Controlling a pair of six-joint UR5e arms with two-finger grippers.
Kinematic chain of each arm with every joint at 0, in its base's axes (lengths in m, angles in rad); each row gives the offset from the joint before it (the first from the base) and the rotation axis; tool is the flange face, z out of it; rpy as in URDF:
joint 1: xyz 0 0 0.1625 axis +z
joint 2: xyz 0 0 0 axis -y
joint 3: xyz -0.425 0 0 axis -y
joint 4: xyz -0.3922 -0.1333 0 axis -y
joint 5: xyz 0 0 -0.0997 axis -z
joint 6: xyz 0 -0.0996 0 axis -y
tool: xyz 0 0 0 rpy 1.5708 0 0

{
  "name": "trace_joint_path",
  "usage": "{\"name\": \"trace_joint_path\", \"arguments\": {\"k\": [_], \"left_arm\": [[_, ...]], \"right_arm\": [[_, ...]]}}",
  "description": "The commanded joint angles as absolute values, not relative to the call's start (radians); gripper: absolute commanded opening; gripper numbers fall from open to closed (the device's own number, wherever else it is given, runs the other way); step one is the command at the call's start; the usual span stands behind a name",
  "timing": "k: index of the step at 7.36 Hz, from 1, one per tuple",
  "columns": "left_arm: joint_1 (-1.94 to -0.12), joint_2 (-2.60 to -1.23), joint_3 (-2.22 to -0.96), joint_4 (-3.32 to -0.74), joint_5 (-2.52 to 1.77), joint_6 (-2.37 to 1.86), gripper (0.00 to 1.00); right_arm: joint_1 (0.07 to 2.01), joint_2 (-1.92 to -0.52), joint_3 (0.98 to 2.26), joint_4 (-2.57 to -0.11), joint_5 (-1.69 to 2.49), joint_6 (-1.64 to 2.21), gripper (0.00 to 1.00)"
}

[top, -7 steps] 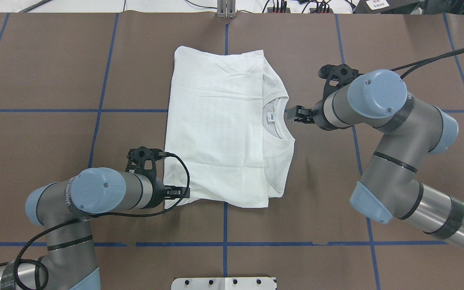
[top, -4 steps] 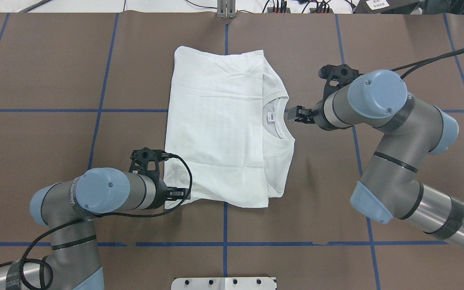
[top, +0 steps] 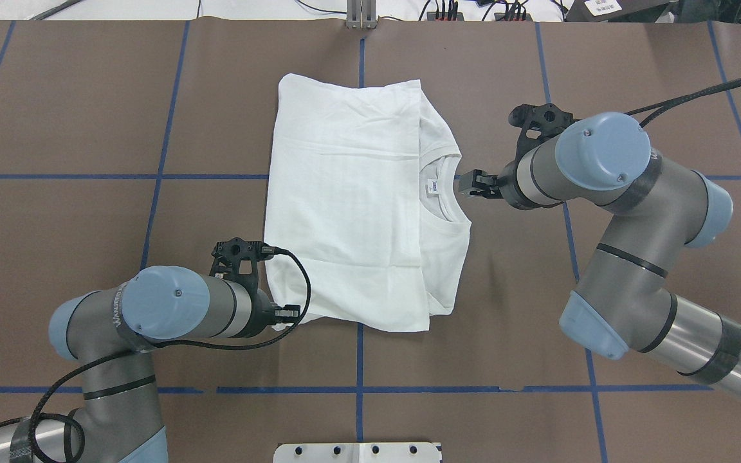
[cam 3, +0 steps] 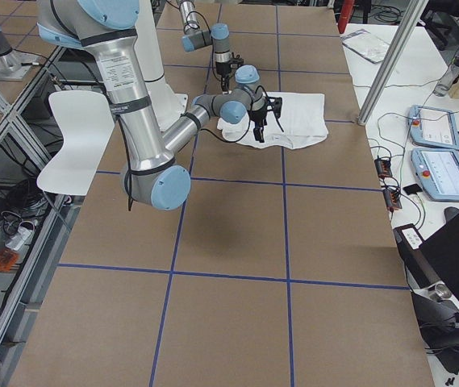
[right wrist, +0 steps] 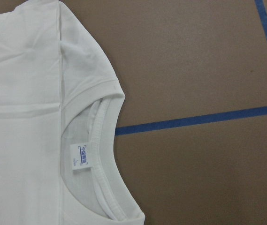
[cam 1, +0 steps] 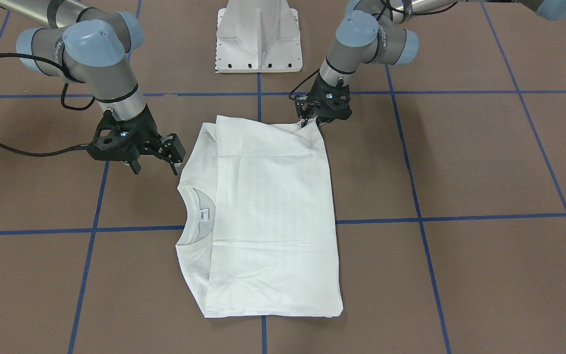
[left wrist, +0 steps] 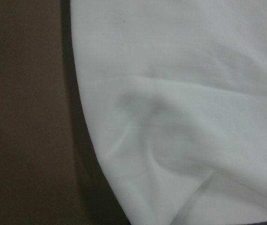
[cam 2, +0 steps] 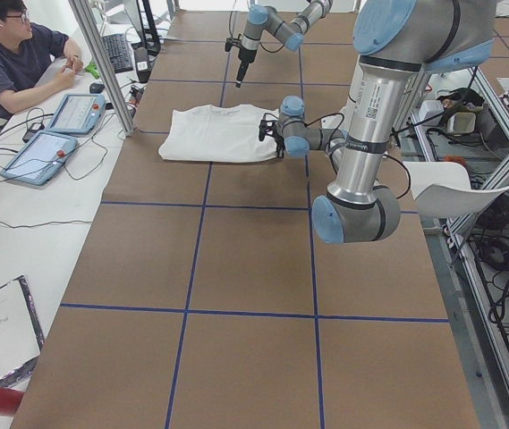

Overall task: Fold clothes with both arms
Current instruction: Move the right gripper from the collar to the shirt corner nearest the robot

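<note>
**A:** Entry: where does the folded white T-shirt of thin cloth (top: 351,206) lie?

**B:** We log it flat on the brown surface (top: 87,96) with its grid of blue tape lines, between the two arms. The ribbed collar (right wrist: 107,159) is turned toward the right arm (a small white label (right wrist: 80,157) shows inside it).

**A:** Left hand?

**B:** The black two-finger left hand (cam 1: 311,123) sits at the shirt corner nearest the white pedestal base (cam 1: 258,34). We read its fingers as drawn narrow on that corner, with the cloth peaked up between them. The left wrist view gives only puckered white cloth against brown.

**A:** Right hand?

**B:** The black two-finger right hand (cam 1: 155,166) has its fingers spread wide and holds nothing. It is just beside the shoulder edge near the collar. No fingertip touches the cloth.

**A:** Anything else?

**B:** A seated person (cam 2: 12,54) is at the side in the left view.
</note>
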State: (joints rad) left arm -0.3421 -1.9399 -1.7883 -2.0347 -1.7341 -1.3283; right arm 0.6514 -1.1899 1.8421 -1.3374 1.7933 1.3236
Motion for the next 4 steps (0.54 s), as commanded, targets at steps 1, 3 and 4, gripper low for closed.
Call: {"name": "trace_joint_path", "arguments": {"k": [1,3,4], "left_arm": [[-0.342,-1.94,-1.79,-2.033,-1.735,-1.328,0.0],[-0.344,-1.94,-1.79,-2.033,-1.735,-1.328,0.0],[-0.342,-1.94,-1.79,-2.033,-1.735,-1.328,0.0]], "right_arm": [[0.582,-1.177,1.951,-1.462,1.789,1.588,1.0],[0.464,-1.157,1.999,-1.583,1.748,1.925,0.99],[0.41,-1.146,1.988,-1.586,1.712,2.057,1.0]]}}
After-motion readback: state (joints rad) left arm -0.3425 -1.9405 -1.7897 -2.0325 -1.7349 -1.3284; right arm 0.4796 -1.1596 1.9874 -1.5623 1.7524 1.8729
